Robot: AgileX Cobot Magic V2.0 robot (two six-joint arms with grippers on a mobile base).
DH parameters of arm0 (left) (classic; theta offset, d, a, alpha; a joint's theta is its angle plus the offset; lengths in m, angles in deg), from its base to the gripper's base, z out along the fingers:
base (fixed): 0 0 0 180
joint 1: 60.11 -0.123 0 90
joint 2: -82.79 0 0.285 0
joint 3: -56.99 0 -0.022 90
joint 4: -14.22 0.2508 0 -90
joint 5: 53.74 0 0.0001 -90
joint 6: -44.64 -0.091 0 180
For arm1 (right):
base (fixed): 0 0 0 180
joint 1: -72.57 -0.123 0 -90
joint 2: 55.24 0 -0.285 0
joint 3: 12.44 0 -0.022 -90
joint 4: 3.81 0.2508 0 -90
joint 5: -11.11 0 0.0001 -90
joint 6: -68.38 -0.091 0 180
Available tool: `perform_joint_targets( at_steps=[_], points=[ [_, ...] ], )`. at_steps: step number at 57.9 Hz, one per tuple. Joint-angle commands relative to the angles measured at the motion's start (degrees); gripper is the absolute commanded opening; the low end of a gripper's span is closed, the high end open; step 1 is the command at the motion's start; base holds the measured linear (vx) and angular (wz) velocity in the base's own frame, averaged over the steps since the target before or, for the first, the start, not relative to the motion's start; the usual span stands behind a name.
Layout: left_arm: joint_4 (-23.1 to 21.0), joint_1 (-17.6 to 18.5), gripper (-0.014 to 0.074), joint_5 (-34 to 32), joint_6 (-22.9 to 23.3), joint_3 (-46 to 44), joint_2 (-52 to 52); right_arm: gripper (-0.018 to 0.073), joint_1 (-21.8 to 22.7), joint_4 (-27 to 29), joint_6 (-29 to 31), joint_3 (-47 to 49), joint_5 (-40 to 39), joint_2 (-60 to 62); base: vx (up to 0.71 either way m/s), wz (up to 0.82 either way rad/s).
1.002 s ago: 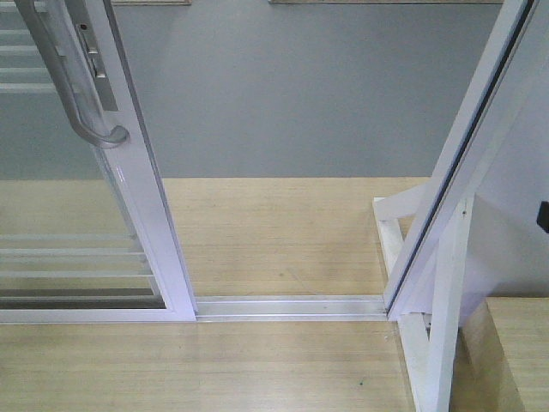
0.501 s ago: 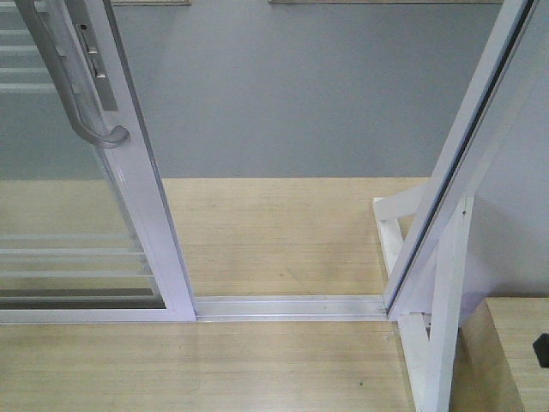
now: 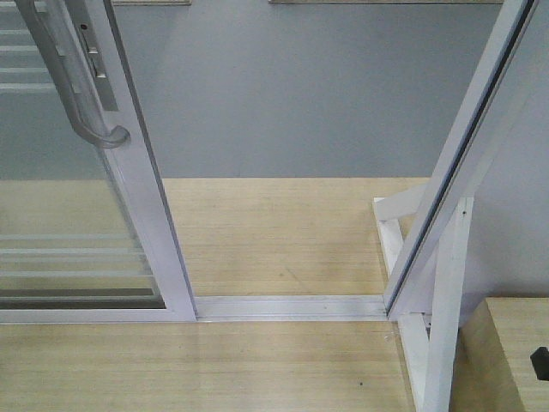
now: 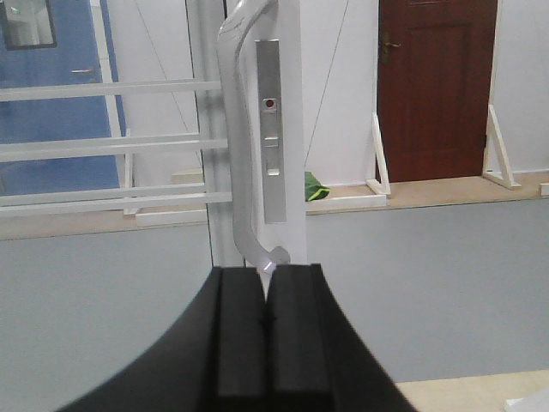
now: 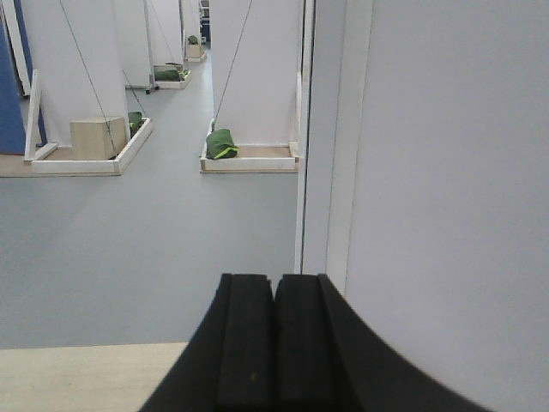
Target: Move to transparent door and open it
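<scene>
The transparent door stands at the left of the front view, its white frame bordering an open gap in the middle. Its curved silver handle hangs near the top left. In the left wrist view the handle and lock plate rise straight ahead. My left gripper is shut with nothing between its fingers, its tips just below the handle's lower end. My right gripper is shut and empty, facing a white panel edge. A small black part of the right arm shows at the right edge.
A slanted white door frame and its white brace bound the gap on the right. A metal floor track crosses the wooden floor. A wooden block sits low right. Grey floor lies beyond the opening.
The black part of the right arm at the front view's right edge has dropped from mid-height to near the bottom. The door and handle have not moved.
</scene>
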Motion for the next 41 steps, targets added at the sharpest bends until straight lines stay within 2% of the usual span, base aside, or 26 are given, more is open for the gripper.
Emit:
perform_joint_targets(
  at_steps=[1,41],
  points=[
    [-0.4,0.3,-0.0006,-4.8,0.5,0.7,-0.2,-0.0009,0.3,-0.6,0.5,-0.3,-5.3,1.0,0.0,0.0],
    [-0.4,0.3,-0.0006,-4.8,0.5,0.7,-0.2,-0.0009,0.3,-0.7,0.5,-0.3,-5.3,1.0,0.0,0.0]
  ],
)
